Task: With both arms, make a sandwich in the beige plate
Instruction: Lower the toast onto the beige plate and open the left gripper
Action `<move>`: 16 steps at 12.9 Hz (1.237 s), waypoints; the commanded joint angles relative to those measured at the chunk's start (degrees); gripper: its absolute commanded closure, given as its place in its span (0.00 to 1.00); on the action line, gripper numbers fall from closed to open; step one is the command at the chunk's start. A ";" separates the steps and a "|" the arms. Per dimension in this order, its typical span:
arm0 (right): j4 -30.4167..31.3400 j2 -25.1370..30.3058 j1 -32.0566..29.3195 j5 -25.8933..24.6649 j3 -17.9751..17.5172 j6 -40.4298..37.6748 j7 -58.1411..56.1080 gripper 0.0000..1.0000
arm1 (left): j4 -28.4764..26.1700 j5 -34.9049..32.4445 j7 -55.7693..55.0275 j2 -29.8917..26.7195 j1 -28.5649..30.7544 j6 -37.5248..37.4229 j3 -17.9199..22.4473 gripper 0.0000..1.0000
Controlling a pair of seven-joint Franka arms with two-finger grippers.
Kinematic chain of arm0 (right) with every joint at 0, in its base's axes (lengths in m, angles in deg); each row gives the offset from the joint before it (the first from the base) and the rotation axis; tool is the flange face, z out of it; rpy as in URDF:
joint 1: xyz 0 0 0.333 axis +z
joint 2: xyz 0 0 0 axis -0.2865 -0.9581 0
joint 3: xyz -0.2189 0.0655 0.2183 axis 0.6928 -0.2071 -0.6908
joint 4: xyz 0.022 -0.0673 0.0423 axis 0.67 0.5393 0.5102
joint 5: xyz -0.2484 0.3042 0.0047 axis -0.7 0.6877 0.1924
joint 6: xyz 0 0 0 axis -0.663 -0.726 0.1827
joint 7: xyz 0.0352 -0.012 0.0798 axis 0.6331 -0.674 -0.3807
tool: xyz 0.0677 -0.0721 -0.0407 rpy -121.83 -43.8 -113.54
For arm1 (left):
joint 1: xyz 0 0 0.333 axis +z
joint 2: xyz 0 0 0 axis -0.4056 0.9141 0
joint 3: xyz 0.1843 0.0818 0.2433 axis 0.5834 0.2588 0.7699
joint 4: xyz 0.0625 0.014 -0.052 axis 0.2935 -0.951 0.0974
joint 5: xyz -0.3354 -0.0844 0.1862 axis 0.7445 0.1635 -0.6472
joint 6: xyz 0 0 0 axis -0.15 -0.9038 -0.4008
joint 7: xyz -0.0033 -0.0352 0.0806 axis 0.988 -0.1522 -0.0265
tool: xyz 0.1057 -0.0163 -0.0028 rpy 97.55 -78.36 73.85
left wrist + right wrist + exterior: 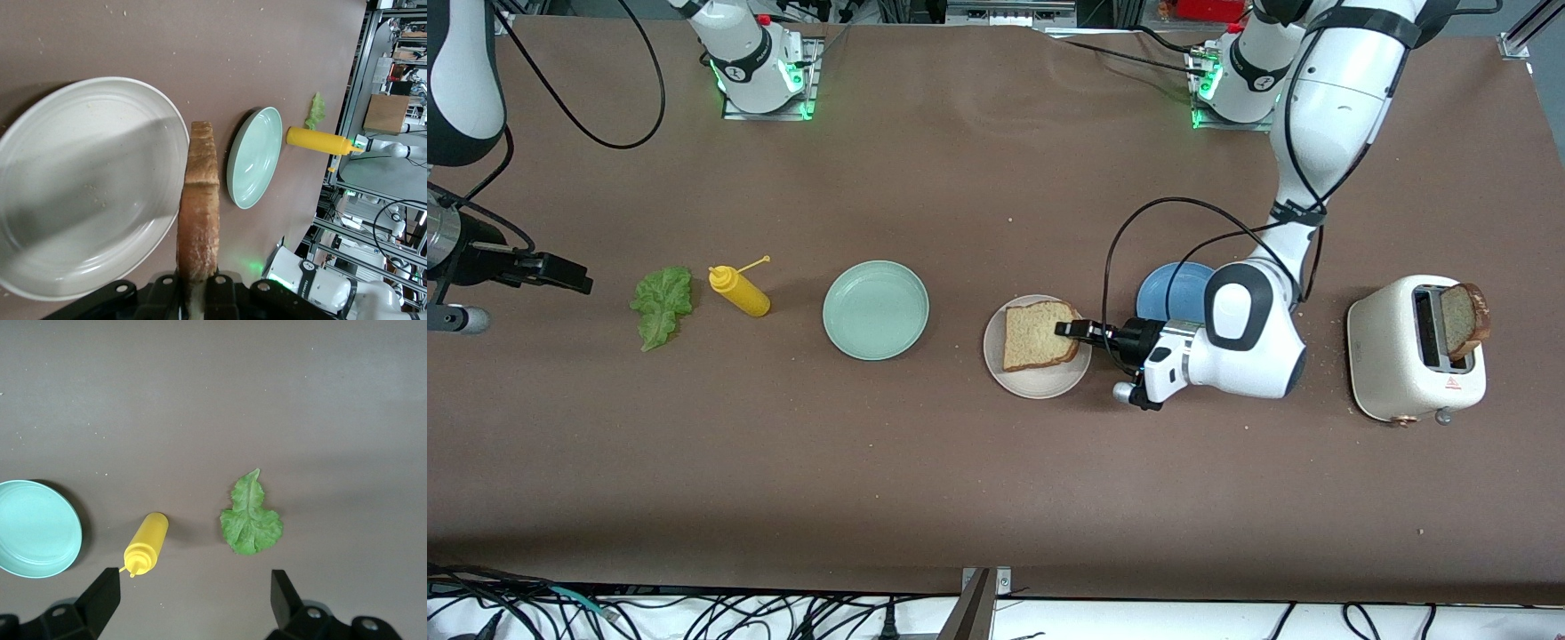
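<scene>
My left gripper [1069, 330] is shut on the edge of a brown-crusted bread slice [1036, 335] and holds it flat over the beige plate [1040, 388]. In the left wrist view the slice [199, 220] shows edge-on between the fingers, beside the plate [80, 187]. A second slice [1463, 320] stands in the toaster. The green lettuce leaf [663, 302] lies on the table toward the right arm's end. My right gripper [574, 277] is open and empty, over the table beside the lettuce [251, 520].
A yellow squeeze bottle [740, 292] lies between the lettuce and a mint-green plate [876, 309]. A blue plate [1172, 289] is partly under the left arm. A white toaster [1405, 356] stands toward the left arm's end.
</scene>
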 commanded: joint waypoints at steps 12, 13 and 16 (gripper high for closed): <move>0.85 0.88 -0.42 1.03 -0.10 -0.13 -0.74 0.00 | -3.89 -4.51 -0.51 1.23 -2.02 7.36 2.42 0.00; 0.85 0.88 -0.42 1.03 -0.10 -0.13 -0.74 0.00 | -4.59 -4.60 -0.51 0.44 -2.01 7.36 3.48 0.00; 0.85 0.88 -0.42 1.03 -0.10 -0.04 -0.65 0.00 | -5.39 -8.01 -3.21 -2.80 -1.93 7.01 5.33 0.00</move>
